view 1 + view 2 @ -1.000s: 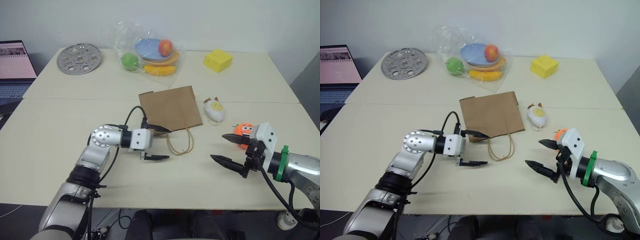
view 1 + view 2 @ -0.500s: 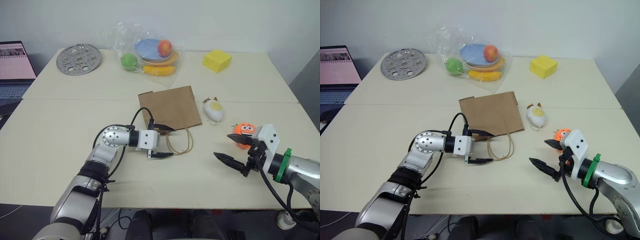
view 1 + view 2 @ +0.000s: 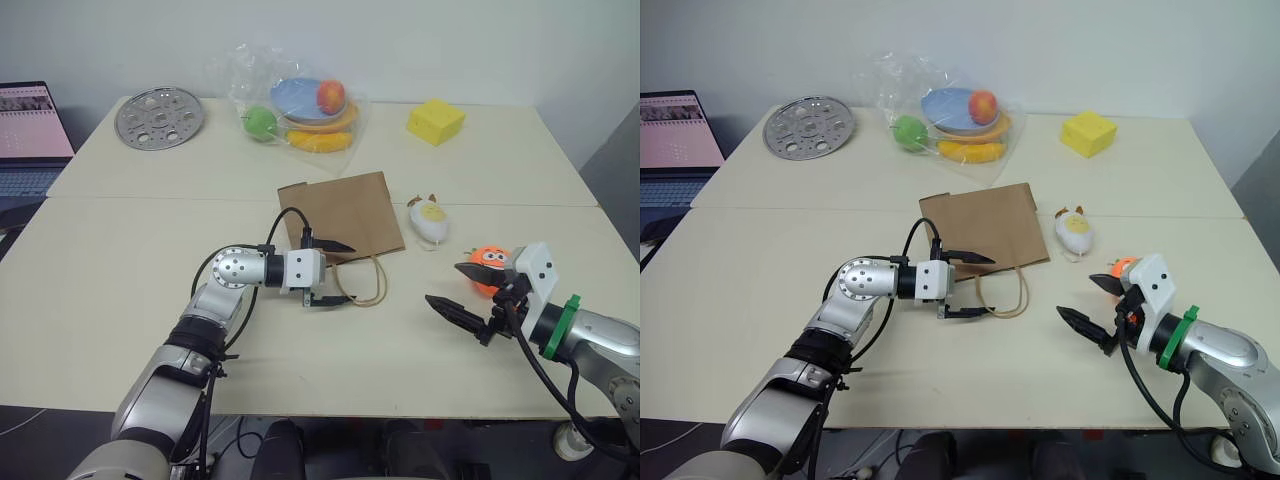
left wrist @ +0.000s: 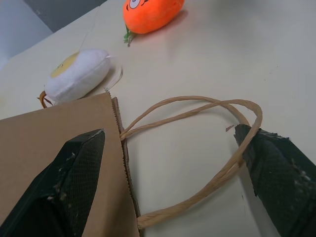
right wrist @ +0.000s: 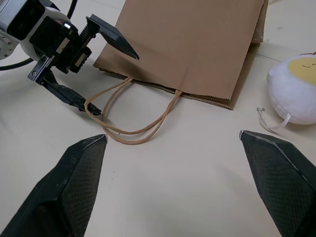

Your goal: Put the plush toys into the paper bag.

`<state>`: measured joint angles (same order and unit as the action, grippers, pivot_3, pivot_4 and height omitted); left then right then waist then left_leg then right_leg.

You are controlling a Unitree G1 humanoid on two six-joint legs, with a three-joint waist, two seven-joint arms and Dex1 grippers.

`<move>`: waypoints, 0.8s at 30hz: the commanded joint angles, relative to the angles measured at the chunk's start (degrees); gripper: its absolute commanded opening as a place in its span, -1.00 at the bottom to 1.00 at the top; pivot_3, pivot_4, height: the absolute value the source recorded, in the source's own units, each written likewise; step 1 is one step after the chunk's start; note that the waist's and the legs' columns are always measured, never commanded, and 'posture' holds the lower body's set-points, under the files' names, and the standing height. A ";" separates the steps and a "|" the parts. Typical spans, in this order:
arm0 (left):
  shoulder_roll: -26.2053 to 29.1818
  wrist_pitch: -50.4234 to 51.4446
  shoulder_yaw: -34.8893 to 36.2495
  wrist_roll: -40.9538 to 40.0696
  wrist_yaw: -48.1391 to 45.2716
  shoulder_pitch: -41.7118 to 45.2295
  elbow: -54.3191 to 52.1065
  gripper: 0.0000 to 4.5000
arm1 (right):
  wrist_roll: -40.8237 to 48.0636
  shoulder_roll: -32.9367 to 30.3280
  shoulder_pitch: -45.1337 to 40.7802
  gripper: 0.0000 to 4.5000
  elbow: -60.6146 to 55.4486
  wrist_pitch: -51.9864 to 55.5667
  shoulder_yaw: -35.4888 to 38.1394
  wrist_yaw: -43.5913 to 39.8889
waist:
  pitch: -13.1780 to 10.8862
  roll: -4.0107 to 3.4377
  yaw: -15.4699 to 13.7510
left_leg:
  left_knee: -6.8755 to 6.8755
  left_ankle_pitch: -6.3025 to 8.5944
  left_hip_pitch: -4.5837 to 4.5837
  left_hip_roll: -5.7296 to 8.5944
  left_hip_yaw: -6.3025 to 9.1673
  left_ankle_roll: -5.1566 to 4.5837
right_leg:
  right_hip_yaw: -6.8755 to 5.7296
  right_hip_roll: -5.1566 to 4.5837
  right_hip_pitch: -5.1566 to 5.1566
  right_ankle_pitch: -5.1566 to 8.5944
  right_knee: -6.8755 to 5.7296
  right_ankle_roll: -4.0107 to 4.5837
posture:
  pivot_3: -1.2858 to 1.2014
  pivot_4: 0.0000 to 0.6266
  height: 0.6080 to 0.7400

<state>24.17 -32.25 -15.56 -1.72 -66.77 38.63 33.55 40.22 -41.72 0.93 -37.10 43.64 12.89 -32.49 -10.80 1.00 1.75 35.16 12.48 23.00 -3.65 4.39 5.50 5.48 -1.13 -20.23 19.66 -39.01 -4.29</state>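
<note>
At centre frame, the left gripper (image 3: pixel 334 272) was spread wide and empty at the handles of the flat paper bag (image 3: pixel 343 213). Right of it lay the egg toy (image 3: pixel 430 221) and carrot toy (image 3: pixel 489 264), beside the wide-open, empty right gripper (image 3: pixel 462 291).

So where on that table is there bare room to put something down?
The widest bare stretch is the near left of the table, beside the left pincer. Another lies between the metal disc and the paper bag, and one behind the egg toy. It is crowded around the bag's handles, the carrot toy and the right pincer.
</note>
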 commanded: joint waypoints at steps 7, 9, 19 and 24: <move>-2.21 -1.91 -0.90 0.54 0.07 0.82 0.06 0.19 | 1.60 -0.17 -0.84 1.00 -2.37 0.43 1.74 0.84 | 0.00 0.00 -0.01 | 0.00 0.00 0.00 0.00 0.00 0.00 | 0.00 0.00 0.00 0.00 0.00 0.00 | 0.03 -0.52 1.00; -2.64 -1.31 -0.74 0.06 -0.02 1.34 0.12 -0.12 | 1.43 -0.21 -0.67 1.00 -2.21 0.25 1.79 0.82 | 0.00 0.00 0.02 | 0.00 0.00 0.00 0.00 0.00 0.00 | 0.00 0.00 0.00 0.00 0.00 0.00 | 0.03 -0.52 1.00; -0.30 41.30 9.48 -19.44 -0.05 5.06 -15.09 -0.97 | -0.06 0.37 0.32 1.00 -1.10 -1.29 2.35 1.28 | 0.00 0.00 0.09 | 0.01 0.00 0.01 -0.01 0.03 0.00 | -0.03 0.01 0.00 0.00 -0.04 0.00 | 0.03 -0.52 1.00; 0.84 50.94 12.25 -22.57 0.77 8.15 -17.60 -0.97 | -1.18 1.14 0.07 1.00 -0.64 -2.15 1.29 1.50 | 0.00 0.00 0.09 | 0.02 0.00 -0.01 0.00 0.05 0.00 | -0.05 0.01 0.02 0.00 -0.03 -0.01 | 0.03 -0.52 1.00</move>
<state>25.02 16.17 -4.52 -22.60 -66.66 45.85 17.93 39.32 -40.80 1.36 -36.95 42.84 13.37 -31.09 -10.79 1.00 1.84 35.18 12.48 22.99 -3.65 4.44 5.50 5.43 -1.12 -20.21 19.66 -39.04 -4.29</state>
